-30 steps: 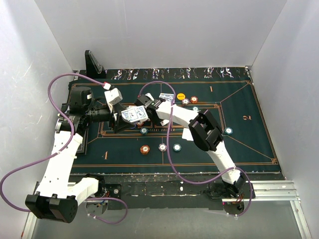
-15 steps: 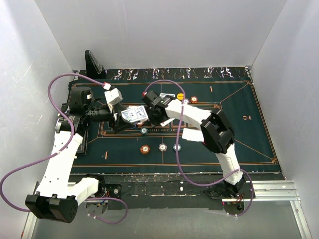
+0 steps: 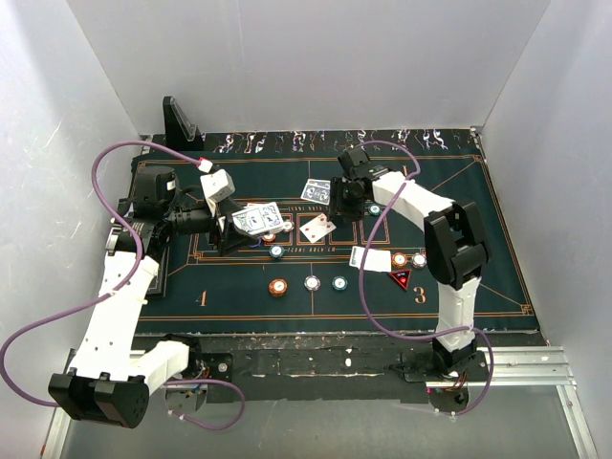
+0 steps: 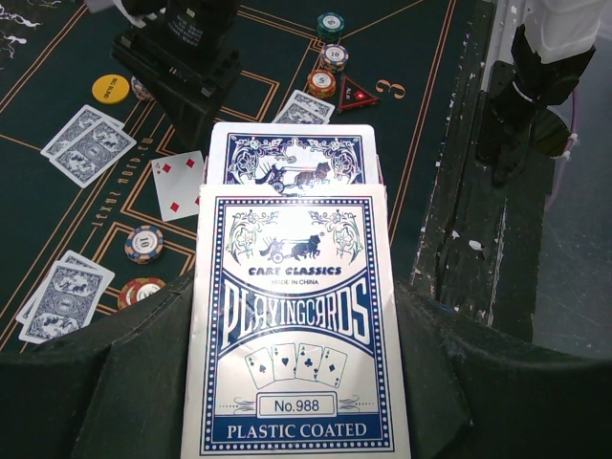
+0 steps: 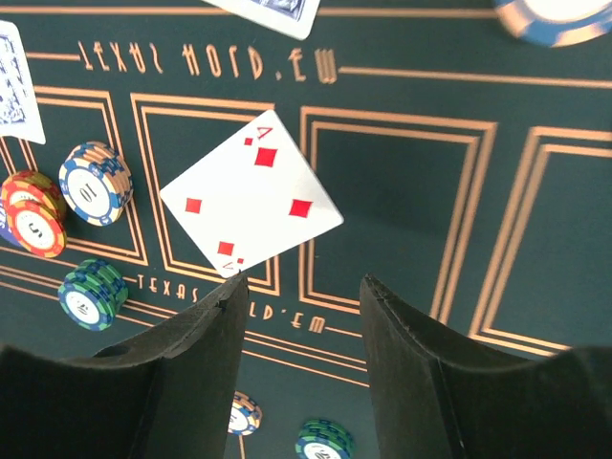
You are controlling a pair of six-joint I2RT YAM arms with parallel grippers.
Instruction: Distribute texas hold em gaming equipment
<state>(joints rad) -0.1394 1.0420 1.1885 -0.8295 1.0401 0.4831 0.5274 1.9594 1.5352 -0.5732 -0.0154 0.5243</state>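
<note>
On green mat (image 3: 459, 277), face-up diamond card (image 5: 251, 196) is lying flat. Right claw (image 5: 301, 287) is hovering just beside it, wide and holding nothing. Left of that card, left claw (image 3: 232, 228) is clamping the deck (image 4: 296, 325). Risk: top cards sliding out of the tilted deck, or the right claw dragging the card askew.

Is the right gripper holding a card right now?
No: the right gripper is open and empty, with the four of diamonds lying face up on the mat just beyond its fingertips.
</note>
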